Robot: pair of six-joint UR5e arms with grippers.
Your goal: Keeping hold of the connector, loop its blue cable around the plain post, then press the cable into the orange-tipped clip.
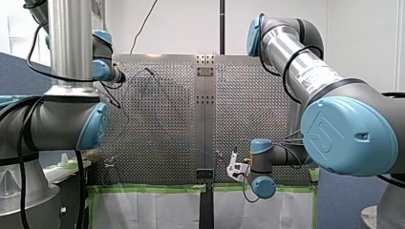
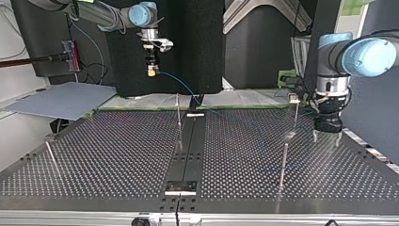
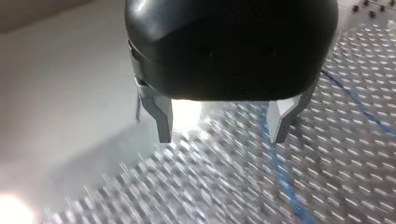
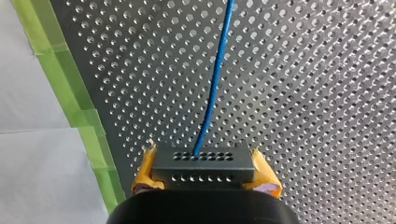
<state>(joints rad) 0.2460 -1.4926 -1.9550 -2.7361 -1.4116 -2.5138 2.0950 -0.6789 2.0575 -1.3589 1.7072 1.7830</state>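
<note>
In the right wrist view my right gripper [image 4: 204,179] is shut on the black connector [image 4: 203,163], with a yellow pad [image 4: 145,173] on each side of it. The blue cable [image 4: 217,79] runs from the connector over the perforated table. The top view shows my right gripper [image 2: 151,70] holding it high over the far edge, the cable [image 2: 181,85] sloping down. My left gripper [image 2: 327,137] hangs open just above the table, beside a thin post with a small clip head [image 2: 292,98]. Its metal fingers [image 3: 163,122] hold nothing; the cable [image 3: 280,172] lies under them.
A plain post [image 2: 179,117] stands by the centre rail [image 2: 188,155] and another [image 2: 284,162] nearer the camera. A leaning rod [image 2: 51,154] is at the top view's left. Green tape [image 4: 70,84] marks the table edge.
</note>
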